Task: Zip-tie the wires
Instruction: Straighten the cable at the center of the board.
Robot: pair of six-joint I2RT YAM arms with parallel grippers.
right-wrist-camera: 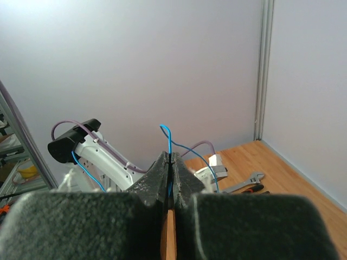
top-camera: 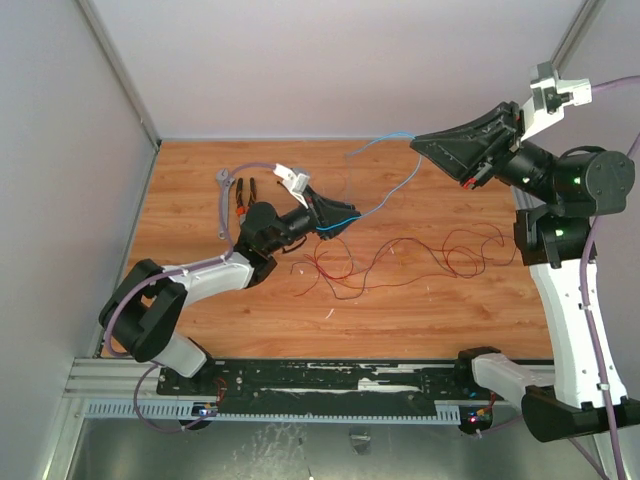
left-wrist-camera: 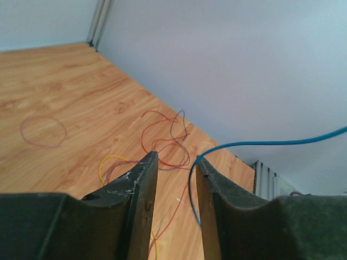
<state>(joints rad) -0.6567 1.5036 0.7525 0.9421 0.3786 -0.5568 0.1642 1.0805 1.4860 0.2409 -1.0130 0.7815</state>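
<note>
The wires [top-camera: 400, 262] lie as a loose red and maroon tangle across the middle of the table; their red, purple and yellow strands [left-wrist-camera: 168, 146] show beyond my left fingers. A thin blue wire [top-camera: 385, 205] runs through the air between the two grippers. My right gripper [top-camera: 415, 143], raised at the back right, is shut on the blue wire [right-wrist-camera: 169, 138] partway along. My left gripper [top-camera: 335, 220] straddles the other part: its jaws stand apart, the blue wire [left-wrist-camera: 271, 143] resting against the right finger [left-wrist-camera: 209, 173]. The zip tie does not show in any view.
Orange-handled pliers [top-camera: 245, 195] and a grey wrench [top-camera: 221, 180] lie at the back left, just behind my left arm. A thin purple loop [left-wrist-camera: 43, 131] lies flat on the wood. White walls close the table on three sides.
</note>
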